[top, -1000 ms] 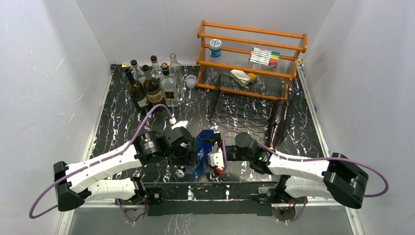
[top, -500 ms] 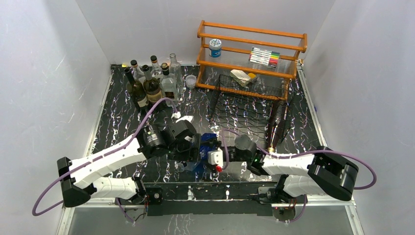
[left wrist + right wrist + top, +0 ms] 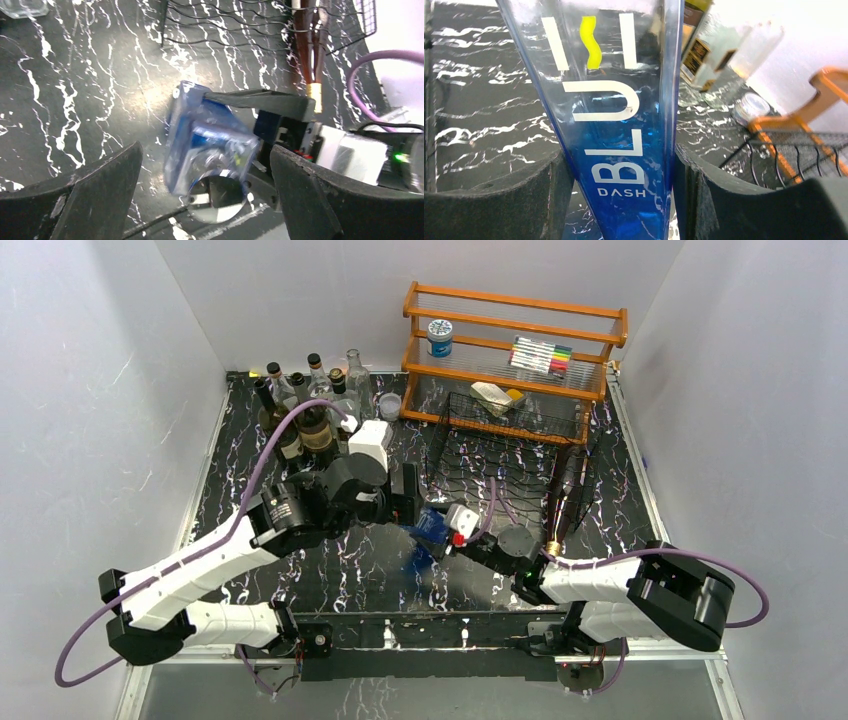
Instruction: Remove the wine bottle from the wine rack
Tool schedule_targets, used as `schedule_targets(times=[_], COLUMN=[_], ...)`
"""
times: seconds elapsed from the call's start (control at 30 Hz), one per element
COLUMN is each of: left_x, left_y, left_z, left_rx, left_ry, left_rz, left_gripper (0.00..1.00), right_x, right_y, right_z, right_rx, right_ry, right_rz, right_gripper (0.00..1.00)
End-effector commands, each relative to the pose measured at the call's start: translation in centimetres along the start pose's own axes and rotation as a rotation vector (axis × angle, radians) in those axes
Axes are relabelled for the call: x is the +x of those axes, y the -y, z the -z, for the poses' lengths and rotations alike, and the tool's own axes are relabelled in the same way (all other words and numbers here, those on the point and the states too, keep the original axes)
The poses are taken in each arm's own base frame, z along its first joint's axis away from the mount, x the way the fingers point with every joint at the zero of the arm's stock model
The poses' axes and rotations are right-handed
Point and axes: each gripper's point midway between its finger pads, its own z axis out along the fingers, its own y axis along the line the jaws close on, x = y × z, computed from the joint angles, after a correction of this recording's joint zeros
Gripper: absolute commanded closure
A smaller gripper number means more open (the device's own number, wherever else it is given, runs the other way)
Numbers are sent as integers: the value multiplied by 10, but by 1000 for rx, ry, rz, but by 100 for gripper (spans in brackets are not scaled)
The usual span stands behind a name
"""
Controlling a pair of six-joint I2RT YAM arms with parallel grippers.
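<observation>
Currently see wine bottle lying in rack's right-end slot, neck pointing at the bases, nearest right gripper, part-closed on blue bottle; read left gripper as wide open, empty, farther off.

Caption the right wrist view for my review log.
Right gripper clamps a tall translucent blue bottle lettered BLU DASH; black marbled table and orange wooden shelf behind.
</observation>
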Motion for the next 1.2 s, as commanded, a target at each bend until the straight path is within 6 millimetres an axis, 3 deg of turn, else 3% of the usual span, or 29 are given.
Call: schedule_targets(times=[0.0,0.17,0.33,0.6,0.67,0.73,0.8,0.87,0.9,0.97,1.17], left_x=[-15,-7,-16,-20,-21,-22,-26,-31,-35,-45,-86], left_y=[-17,-11,3,9,6,-1,-12,-26,-33,-50,-107], left_z=[-6,-25,-42,-66,-67,-68,-68,-70,-70,-69,-62], left_rx=[-37,-5,16,50,49,35,12,-9,-24,-58,-190], left_ry=[139,157,193,150,151,149,141,125,120,118,157], left_rz=[-47,-102,-183,-239,-230,-218,-197,-169,-155,-137,-99], left_gripper=[2,2,5,38,45,53,65,71,74,79,81], right_x=[-28,-34,-37,-39,-40,-39,-34,-26,-40,-42,-51], right_y=[40,42,41,40,40,40,40,39,43,44,48], right_z=[-2,-3,-2,1,2,3,3,7,2,5,24], right_rx=[223,229,217,211,212,208,208,204,208,198,208], right_ry=[83,90,89,89,89,79,46,3,22,2,-18], right_rz=[-153,-168,-163,-159,-157,-150,-146,-135,-129,-109,-89], right_gripper=[72,72,70,64,58,45,25,3,2,2,2])
